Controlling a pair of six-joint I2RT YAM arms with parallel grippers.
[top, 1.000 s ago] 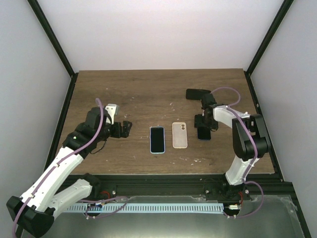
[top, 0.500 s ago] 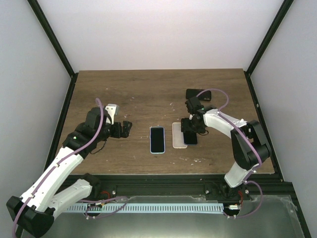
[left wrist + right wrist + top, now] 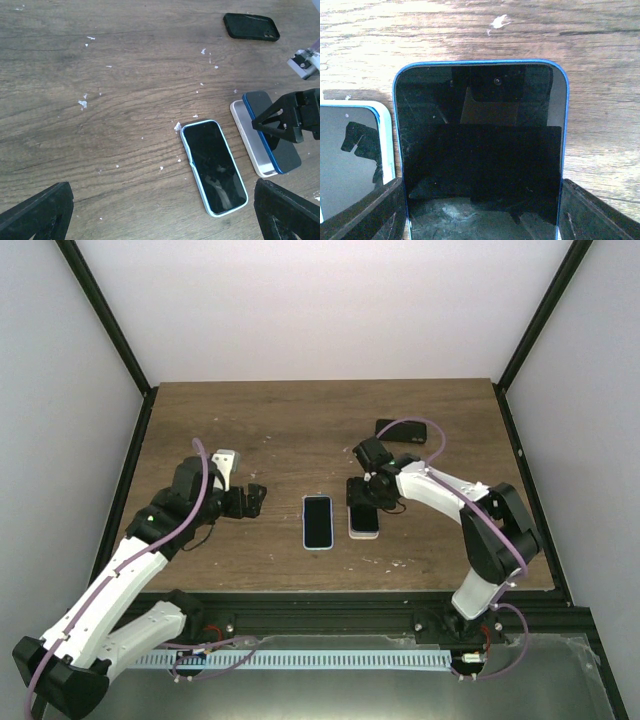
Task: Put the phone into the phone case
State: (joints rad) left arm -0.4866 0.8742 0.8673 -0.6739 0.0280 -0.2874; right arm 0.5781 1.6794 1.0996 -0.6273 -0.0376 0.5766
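Observation:
My right gripper [image 3: 365, 490] is shut on a dark phone with a blue rim [image 3: 480, 145], gripping its long sides. It holds the phone over the far part of the whitish phone case [image 3: 364, 528], which lies flat at mid-table; whether they touch I cannot tell. In the left wrist view the blue phone [image 3: 272, 135] overlaps the case [image 3: 248, 145], tilted. My left gripper [image 3: 254, 500] is open and empty, high over the table to the left of both.
A second phone in a light-blue case [image 3: 318, 522] lies screen up just left of the whitish case, also in the left wrist view [image 3: 214, 172]. A black case [image 3: 401, 429] lies at the back right. White specks dot the wood.
My right gripper has carried the blue phone leftward, from right of the whitish case to over it. The left arm has not moved.

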